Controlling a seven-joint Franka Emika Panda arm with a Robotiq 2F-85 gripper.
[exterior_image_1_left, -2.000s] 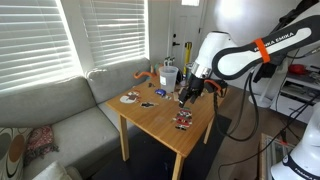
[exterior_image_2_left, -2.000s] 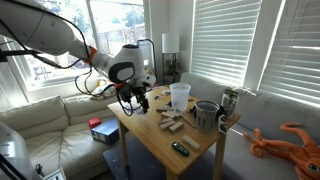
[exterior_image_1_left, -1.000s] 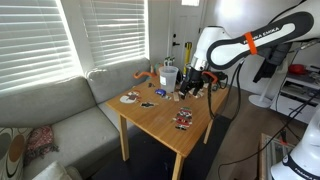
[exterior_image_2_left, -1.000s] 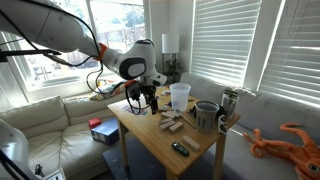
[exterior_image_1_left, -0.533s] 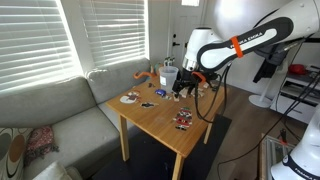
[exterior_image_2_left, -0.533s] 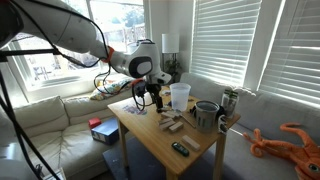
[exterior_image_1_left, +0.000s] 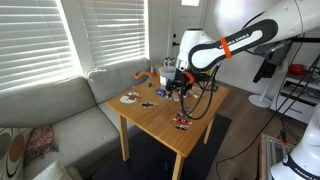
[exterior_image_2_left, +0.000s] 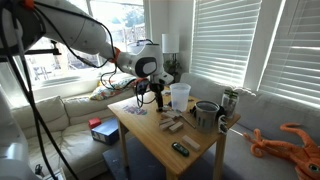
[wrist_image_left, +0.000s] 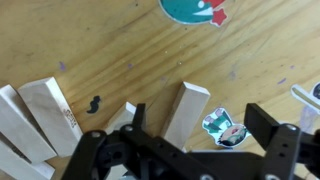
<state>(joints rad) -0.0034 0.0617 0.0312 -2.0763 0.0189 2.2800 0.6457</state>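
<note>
My gripper (wrist_image_left: 200, 122) is open and empty, its two black fingers hanging low over a wooden table (wrist_image_left: 120, 50). Between the fingers lie a pale wooden block (wrist_image_left: 186, 108) and a small cartoon sticker (wrist_image_left: 225, 129). More wooden blocks (wrist_image_left: 47, 112) lie to the left. In both exterior views the gripper (exterior_image_1_left: 178, 88) (exterior_image_2_left: 159, 99) hovers over the table near the blocks (exterior_image_2_left: 172, 122) and a clear plastic cup (exterior_image_2_left: 180, 95).
A teal sticker (wrist_image_left: 195, 9) lies at the top of the wrist view. On the table stand a metal pot (exterior_image_2_left: 206, 113), a mug (exterior_image_2_left: 231, 100) and a black object (exterior_image_2_left: 180, 148). A sofa (exterior_image_1_left: 60, 115) flanks the table. An orange toy (exterior_image_2_left: 292, 140) lies on cushions.
The arm has shifted a little sideways beside the cup and blocks, and the gripper has stayed at the same height over the tabletop. Nothing on the table has moved.
</note>
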